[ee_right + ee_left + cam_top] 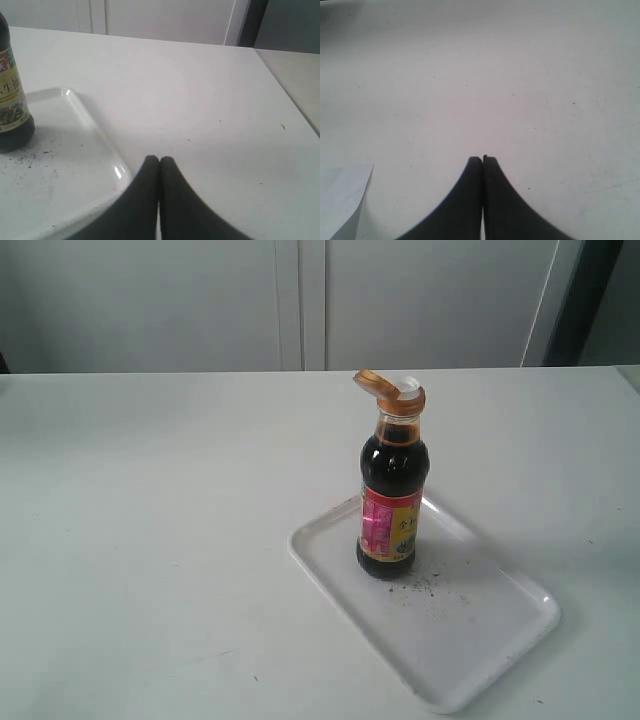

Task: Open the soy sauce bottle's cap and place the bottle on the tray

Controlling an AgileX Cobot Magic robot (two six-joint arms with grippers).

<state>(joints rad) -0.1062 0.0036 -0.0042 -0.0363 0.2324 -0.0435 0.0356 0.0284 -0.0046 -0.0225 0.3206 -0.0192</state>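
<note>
The soy sauce bottle [392, 500] stands upright on the white tray [470, 640], near the tray's far-left end beside the dark specks. Its orange-tan cap [385, 388] is flipped open, with the white spout showing. In the right wrist view the lower part of the bottle [12, 110] appears on the tray [75, 170]. My right gripper [159, 159] is shut and empty, over the table just beside the tray's rim. My left gripper [482, 158] is shut and empty above bare table. Neither gripper shows in the exterior view.
The white table [150, 540] stretches around the tray. Its right edge [287, 100] lies close to my right gripper. A pale sheet corner [342, 195] lies near my left gripper. White cabinet doors [300, 300] stand behind the table.
</note>
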